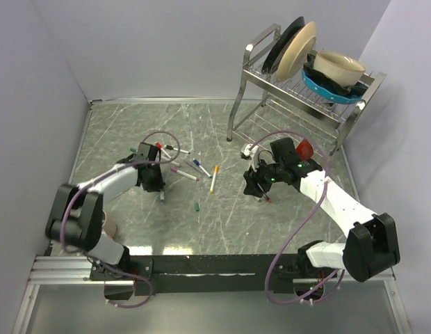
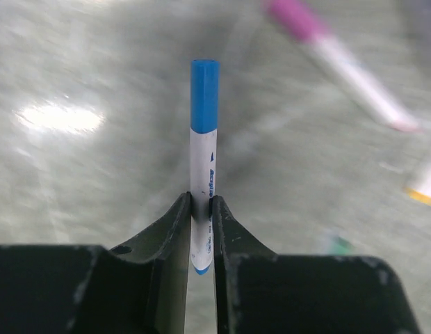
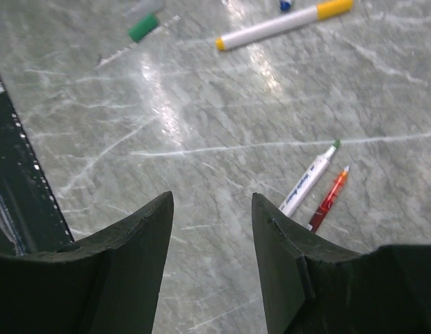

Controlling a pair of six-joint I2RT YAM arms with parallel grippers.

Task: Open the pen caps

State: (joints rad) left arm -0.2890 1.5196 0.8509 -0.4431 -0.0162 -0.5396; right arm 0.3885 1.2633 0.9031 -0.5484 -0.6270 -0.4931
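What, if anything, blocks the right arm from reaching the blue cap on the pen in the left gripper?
Probably nothing, so likely yes. The blue cap sticks out clear beyond the left gripper, which clamps only the barrel. The right gripper is open and empty, with only loose pens lying between them.

Bright, even overhead light, glare patches on the table (image 2: pixel 59 118), left wrist background blurred, right wrist sharp

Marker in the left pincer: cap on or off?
On: the blue cap covers the far end of the marker clamped in the left pincer.
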